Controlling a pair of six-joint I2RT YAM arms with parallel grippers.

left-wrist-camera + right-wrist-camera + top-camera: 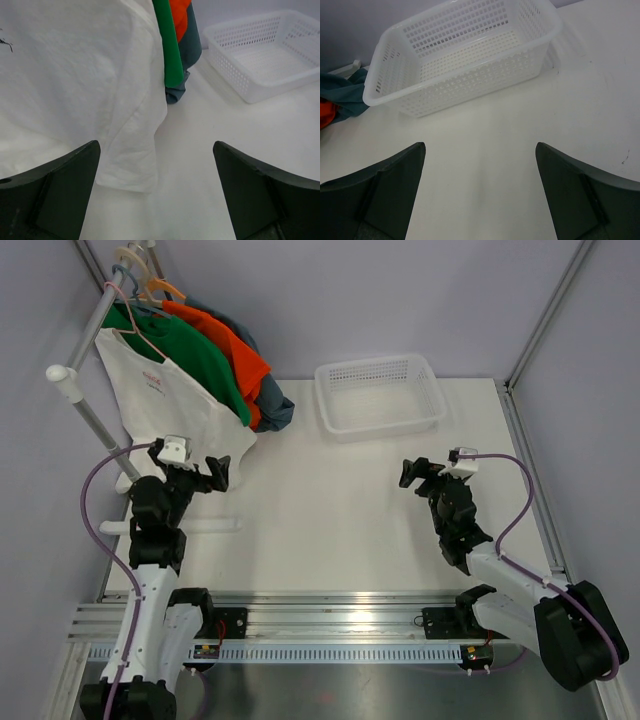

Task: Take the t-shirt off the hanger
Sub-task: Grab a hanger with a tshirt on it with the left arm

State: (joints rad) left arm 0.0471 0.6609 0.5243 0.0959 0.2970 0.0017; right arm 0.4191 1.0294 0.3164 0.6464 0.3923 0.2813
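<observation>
While the white t-shirt (175,400) hangs on its hanger (128,312), L gripper (155,146) hovers by the hem, jaws wide. Approach stage; next: pinch fabric. R gripper (410,472) wide, idle.

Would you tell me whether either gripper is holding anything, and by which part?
Nothing is held: the left gripper is open near the hem of the white t-shirt, the right gripper open above the table.
</observation>
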